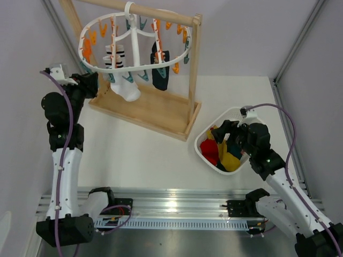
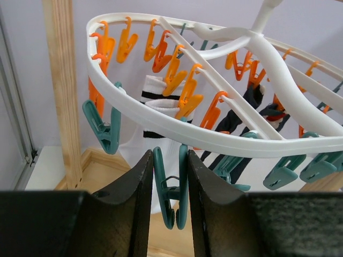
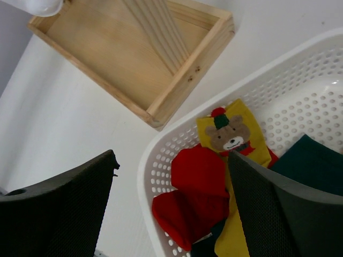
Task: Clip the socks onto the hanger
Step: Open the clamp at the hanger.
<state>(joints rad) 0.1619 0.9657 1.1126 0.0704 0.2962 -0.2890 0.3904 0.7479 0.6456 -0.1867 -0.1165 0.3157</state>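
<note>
Low in the left wrist view, the left gripper (image 2: 169, 160) clamps a dangling teal peg (image 2: 170, 201) that could twist free; the right gripper (image 3: 171, 158) gapes above the socks (image 3: 195, 193).

A robot lab cell: plain walls (image 1: 241, 37), aluminium rail (image 1: 177, 197), white table (image 1: 139, 155).

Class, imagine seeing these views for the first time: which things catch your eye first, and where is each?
The white hanger, fringed with orange and teal pegs, hangs on the rack at back left with a striped sock and a navy sock clipped on. At right, a basket holds red and yellow socks under the open right gripper. The left gripper pinches a teal peg.
</note>
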